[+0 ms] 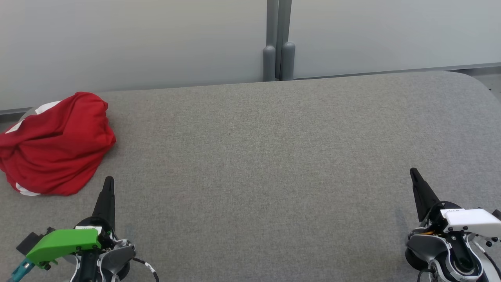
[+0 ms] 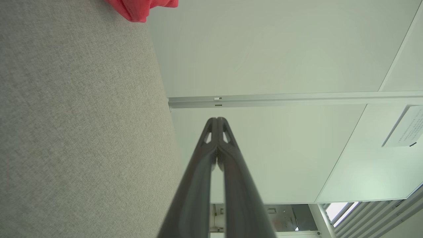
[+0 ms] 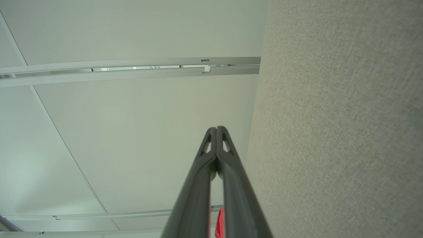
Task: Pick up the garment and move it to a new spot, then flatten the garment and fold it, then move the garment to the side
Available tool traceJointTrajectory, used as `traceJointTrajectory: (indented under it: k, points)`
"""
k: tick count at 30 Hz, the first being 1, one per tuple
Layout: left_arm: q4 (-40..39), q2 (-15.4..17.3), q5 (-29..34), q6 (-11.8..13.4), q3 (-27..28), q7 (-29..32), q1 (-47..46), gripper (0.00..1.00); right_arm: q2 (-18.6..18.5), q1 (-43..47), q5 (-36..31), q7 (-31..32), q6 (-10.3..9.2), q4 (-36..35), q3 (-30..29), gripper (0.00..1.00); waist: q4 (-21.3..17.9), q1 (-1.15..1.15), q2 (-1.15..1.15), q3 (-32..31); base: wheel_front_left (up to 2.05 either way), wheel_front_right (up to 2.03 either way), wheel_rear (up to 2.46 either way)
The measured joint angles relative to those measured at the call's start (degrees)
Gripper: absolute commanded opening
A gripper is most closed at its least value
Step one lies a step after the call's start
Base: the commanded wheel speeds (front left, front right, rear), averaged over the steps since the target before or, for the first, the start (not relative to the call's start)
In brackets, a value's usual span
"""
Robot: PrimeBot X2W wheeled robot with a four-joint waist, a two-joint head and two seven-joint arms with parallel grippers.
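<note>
Where panels [image 1: 137, 43] rise, seemingly felt tabletop [image 1: 274, 156], garment [image 1: 54, 145]

A grey fabric-covered table [image 1: 274, 156] spans the lower head view, its upper-right corner rounded. Along the top stand pale matte wall panels [image 1: 137, 39], joined at a grey post [image 1: 278, 39]. At the left wrist view's lower right, a bright window [image 2: 335, 210] shows

The crumpled red cloth garment [image 1: 54, 145] lies on the grey fabric surface [image 1: 254, 156], far left, just beyond the left claw [image 1: 109, 181], well apart from the right claw [image 1: 413, 172].
</note>
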Motion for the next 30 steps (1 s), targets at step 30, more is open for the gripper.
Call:
traceJointTrajectory:
  k: [30]
  points:
    - [0.00, 0.00, 0.00, 0.00, 0.00, 0.00, 0.00, 0.00, 0.00, 0.00, 0.00, 0.00, 0.00, 0.00, 0.00, 0.00, 0.00, 0.00, 0.00, 0.00, 0.00, 0.00, 0.00]
